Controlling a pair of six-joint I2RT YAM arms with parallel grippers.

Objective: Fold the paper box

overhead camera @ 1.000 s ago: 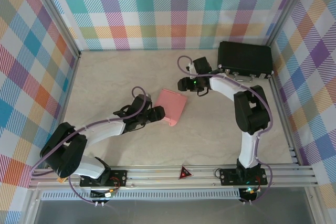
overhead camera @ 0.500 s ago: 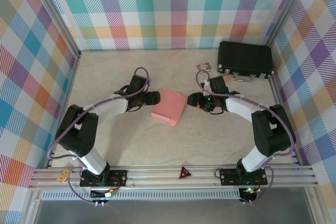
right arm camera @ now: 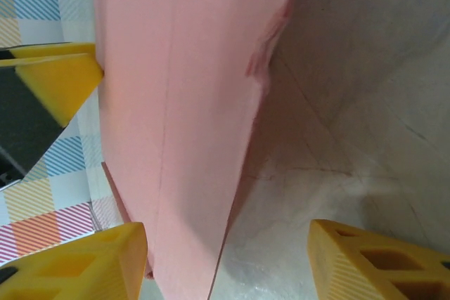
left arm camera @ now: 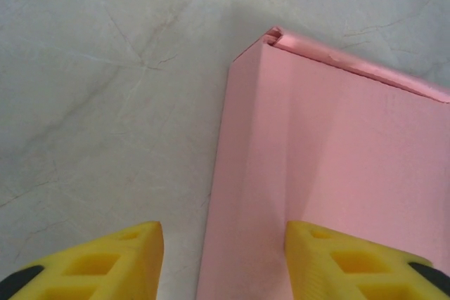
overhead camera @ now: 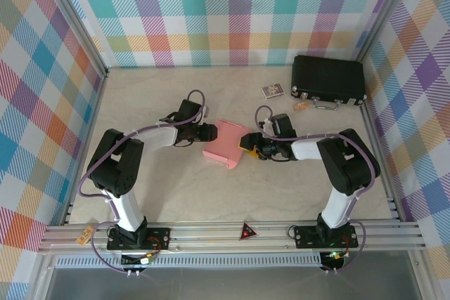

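On the desk (overhead camera: 140, 103), the paper box (overhead camera: 226, 142) lies only partly folded; left end effector (overhead camera: 209, 131) and right end effector (overhead camera: 247, 144) flank opposite edges, both open, gripping nothing.

paper box (overhead camera: 226, 144): salmon-pink thin card, part-folded, low and flattish, lying skewed. It sits between the two claws. left gripper (overhead camera: 209, 131) is at its left edge, right gripper (overhead camera: 246, 142) is at its right edge.

Left wrist view: a long folded side edge runs straight ahead from between the parted fingers. One finger is over the pink face, the other is clear of it. The far corner has a narrow lip turned up, with a small tuck at the corner.

Right wrist view: the card rises steeply ahead of the claw, close to its left finger. Its edge is slightly crumpled partway along.
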